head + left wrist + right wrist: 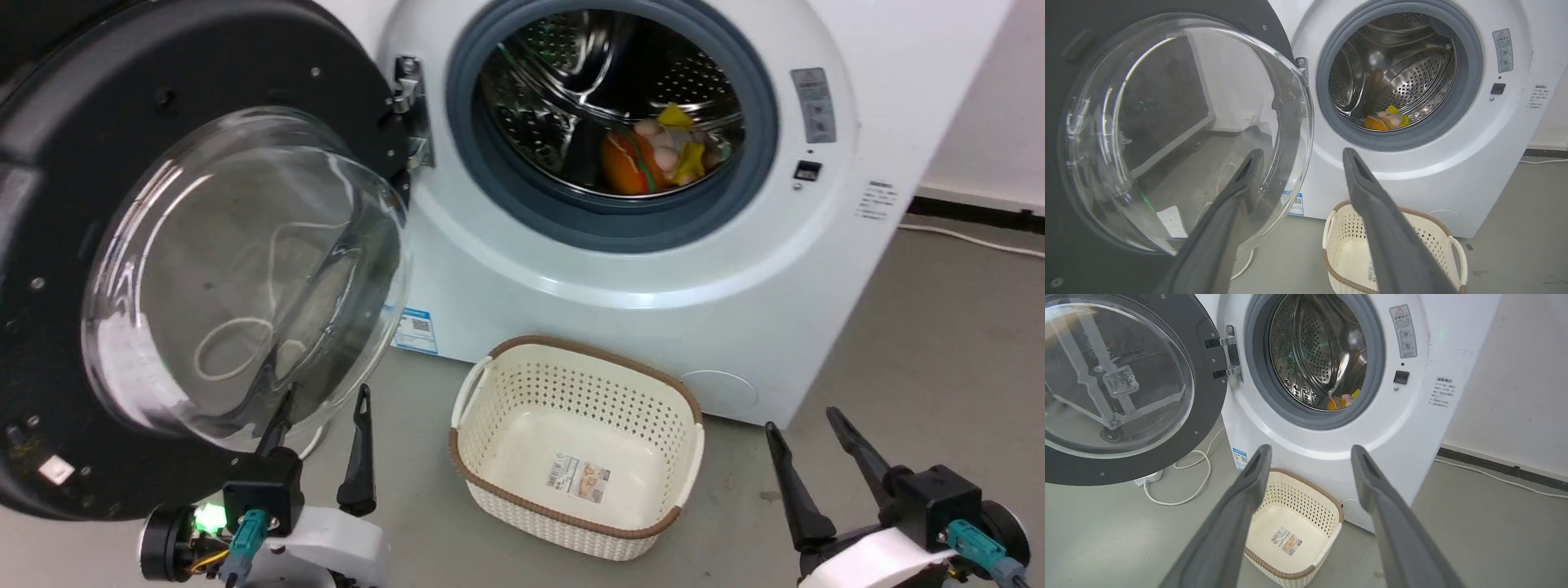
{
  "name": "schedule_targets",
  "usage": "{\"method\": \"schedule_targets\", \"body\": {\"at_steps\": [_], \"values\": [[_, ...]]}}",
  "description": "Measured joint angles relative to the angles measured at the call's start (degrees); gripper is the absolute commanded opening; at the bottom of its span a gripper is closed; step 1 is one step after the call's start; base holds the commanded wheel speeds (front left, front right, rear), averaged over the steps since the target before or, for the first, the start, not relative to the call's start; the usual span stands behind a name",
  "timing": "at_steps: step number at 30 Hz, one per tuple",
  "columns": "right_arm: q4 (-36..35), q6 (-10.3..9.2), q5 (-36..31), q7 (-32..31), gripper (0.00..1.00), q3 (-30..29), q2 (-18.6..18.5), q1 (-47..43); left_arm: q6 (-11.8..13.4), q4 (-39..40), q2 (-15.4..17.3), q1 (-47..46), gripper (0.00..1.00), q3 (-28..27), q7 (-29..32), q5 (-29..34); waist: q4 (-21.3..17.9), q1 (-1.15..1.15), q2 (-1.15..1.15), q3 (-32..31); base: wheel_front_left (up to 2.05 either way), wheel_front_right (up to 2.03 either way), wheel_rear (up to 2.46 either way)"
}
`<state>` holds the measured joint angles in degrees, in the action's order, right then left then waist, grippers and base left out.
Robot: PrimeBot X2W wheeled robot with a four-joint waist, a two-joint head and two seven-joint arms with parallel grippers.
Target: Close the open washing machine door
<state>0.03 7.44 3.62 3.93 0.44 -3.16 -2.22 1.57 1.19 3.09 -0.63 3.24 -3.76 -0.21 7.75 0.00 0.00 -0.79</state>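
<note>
The white washing machine (571, 269) fills the upper middle of the head view, its steel drum (604, 90) holding orange and yellow soft items. The washing machine door (237, 269), black-rimmed with a bulging glass bowl, is swung wide open to the left on its metal hinge (408, 106). My left gripper (326, 396) is open at the lower left, its left finger just under the glass bowl, the other finger beside it. My right gripper (804, 416) is open at the lower right, away from the machine. The door (1180, 130) looms close in the left wrist view.
A cream perforated basket (575, 441) with a brown rim stands empty on the grey floor (939, 351) in front of the machine. A white cable (1188, 486) and a power strip lie under the door. A wall and a dark skirting strip (1502, 467) run to the right.
</note>
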Motion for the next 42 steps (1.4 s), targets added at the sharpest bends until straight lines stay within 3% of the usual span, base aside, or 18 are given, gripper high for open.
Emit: {"method": "schedule_targets", "body": {"at_steps": [42], "values": [[2.2,0.00,4.5,4.9,1.00,7.7,-2.7,0.8,4.9,7.1,0.0,4.3,1.00,1.6,-5.0,-0.2,10.8,0.00,0.00,0.8,0.00,0.00,0.00]]}}
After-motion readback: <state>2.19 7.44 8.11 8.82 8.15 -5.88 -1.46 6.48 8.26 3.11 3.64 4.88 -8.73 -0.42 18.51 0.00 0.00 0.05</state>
